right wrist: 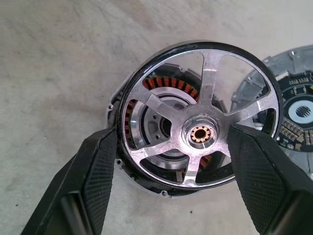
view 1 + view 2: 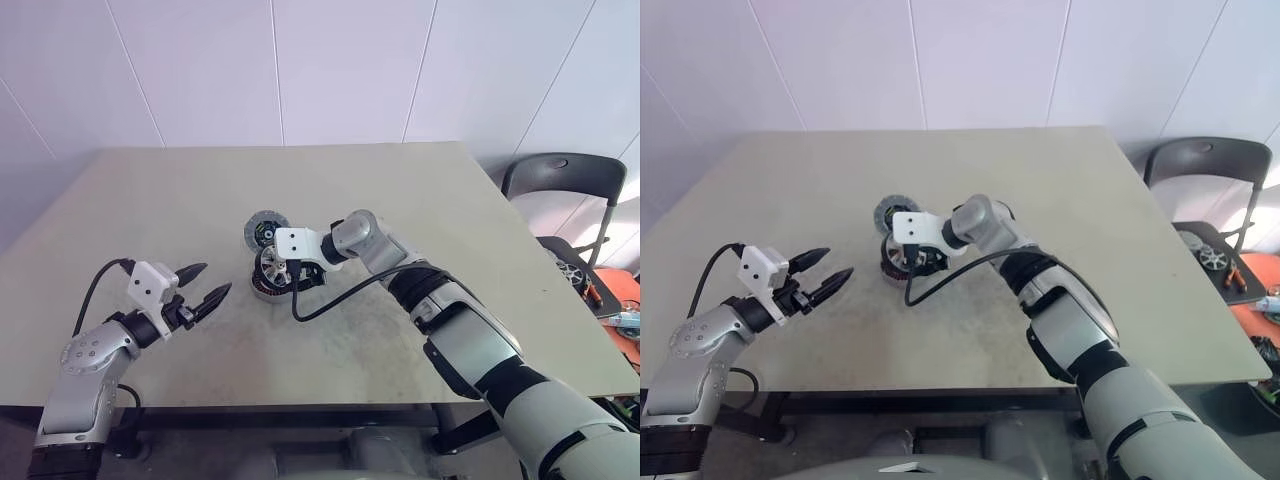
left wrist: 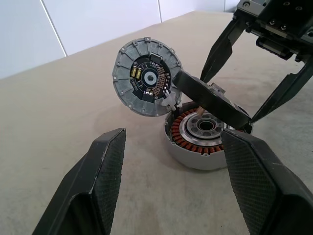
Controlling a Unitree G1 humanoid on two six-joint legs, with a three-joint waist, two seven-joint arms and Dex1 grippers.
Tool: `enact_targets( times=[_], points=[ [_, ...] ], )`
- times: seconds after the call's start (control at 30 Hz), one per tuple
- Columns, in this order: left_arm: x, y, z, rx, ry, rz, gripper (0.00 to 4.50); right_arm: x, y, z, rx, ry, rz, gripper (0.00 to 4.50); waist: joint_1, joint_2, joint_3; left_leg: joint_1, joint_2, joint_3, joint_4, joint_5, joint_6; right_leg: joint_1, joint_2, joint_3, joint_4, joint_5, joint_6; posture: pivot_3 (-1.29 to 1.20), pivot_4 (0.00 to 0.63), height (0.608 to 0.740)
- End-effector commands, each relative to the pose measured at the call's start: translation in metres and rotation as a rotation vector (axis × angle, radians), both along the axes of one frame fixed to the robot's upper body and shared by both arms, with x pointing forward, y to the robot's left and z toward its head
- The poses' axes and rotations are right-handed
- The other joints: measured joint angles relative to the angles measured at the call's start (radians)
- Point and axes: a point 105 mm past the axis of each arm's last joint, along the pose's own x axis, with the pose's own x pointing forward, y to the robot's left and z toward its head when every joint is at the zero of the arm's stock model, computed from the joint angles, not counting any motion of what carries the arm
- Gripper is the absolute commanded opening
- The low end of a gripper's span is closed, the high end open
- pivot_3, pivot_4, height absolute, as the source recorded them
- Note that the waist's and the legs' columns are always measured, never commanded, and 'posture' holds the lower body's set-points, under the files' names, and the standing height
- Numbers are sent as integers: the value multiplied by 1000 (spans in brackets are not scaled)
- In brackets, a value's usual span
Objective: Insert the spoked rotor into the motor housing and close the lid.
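Right gripper (image 1: pixel 171 142) clamps the spoked rotor (image 1: pixel 198 115) by its rim, tilted over the motor housing (image 3: pixel 198 142) mid-table. The lid (image 3: pixel 146 78) stands open behind. Left gripper (image 2: pixel 205 285) hovers open, empty, nearer left. No readable writing.

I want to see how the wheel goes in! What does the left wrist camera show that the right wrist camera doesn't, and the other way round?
Left wrist view: the lid standing open with its whole inner face, and the spoked rotor edge-on, tilted over the motor housing between the right jaws. Right wrist view: the rotor's face, pale spokes around a coppery hub, copper windings visible through the gaps, one jaw at each side of the rim. Shared: rotor, housing, lid and the table.
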Motion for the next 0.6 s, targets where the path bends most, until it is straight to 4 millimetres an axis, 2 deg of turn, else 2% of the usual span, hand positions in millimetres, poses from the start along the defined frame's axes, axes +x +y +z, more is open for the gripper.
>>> enact_targets(
  times=[0.03, 0.33, 0.6],
  points=[
    [3, -3, 16, 0, -62, -9, 3257, -2, 7, 15, 8, -26, 54, 3420, 0, 0, 0, 0, 0, 0, 0, 0, 0, 0, 0, 0, 0, 0, 0, 0, 0, 740],
    [6, -4, 17, 1, -62, -18, 3257, 2, 10, 37, -3, -124, 103, 3420, 0, 0, 0, 0, 0, 0, 0, 0, 0, 0, 0, 0, 0, 0, 0, 0, 0, 740],
    [7, -3, 17, 8, -59, -24, 3257, -1, 10, 41, -113, -180, 213, 3420, 0, 0, 0, 0, 0, 0, 0, 0, 0, 0, 0, 0, 0, 0, 0, 0, 0, 740]
  ],
)
